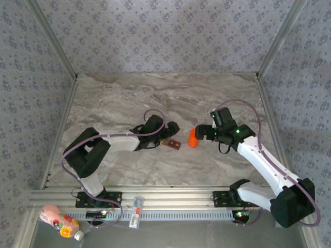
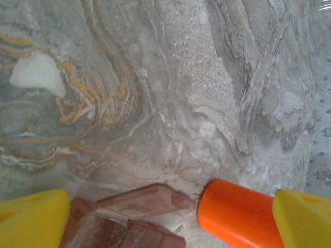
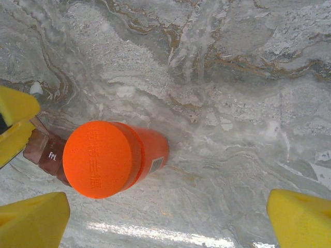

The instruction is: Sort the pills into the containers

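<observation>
The dark reddish-brown plastic strip of square compartments (image 1: 171,144) lies on the middle of the grey marbled tabletop (image 1: 129,98), its end just beside the upright bright orange cylindrical bottle (image 3: 103,157). My left hand (image 2: 168,219) is spread, straddling strip and bottle. My right hand (image 3: 165,222) is spread over the bottle. Closing either one now, I'd be unlikely to tip the bottle onto the strip or clash yellow fingers (image 3: 33,219).
</observation>
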Robot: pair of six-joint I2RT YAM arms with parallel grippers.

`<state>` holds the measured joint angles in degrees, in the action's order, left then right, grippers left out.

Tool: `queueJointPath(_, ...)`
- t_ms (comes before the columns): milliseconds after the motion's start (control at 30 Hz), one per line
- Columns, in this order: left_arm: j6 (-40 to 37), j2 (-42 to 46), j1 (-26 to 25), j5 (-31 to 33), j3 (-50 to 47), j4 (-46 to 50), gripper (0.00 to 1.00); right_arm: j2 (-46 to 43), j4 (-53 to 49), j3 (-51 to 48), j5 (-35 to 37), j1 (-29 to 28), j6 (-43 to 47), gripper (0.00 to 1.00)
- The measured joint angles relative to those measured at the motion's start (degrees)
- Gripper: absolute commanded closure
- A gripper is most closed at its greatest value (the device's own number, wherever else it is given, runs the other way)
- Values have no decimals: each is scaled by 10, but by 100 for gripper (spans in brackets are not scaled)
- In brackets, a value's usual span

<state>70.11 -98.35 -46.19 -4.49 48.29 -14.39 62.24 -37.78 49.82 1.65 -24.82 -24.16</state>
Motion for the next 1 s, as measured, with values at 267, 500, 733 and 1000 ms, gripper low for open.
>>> queueJointPath(267, 30, 9, -18, 16, -30, -27, 0, -15, 14, -13, -24, 15, 0, 0)
queueJointPath(500, 49, 9, -38, 16, -35, -50, 0, -13, 20, -13, -32, 23, 0, 0)
queueJointPath(733, 72, 46, -49, 32, -63, -58, 0, 9, 23, -11, -37, 32, 4, 4)
queueJointPath(1000, 89, 179, -50, 107, -130, 3, 0, 87, 26, 25, -46, 28, 21, 8)
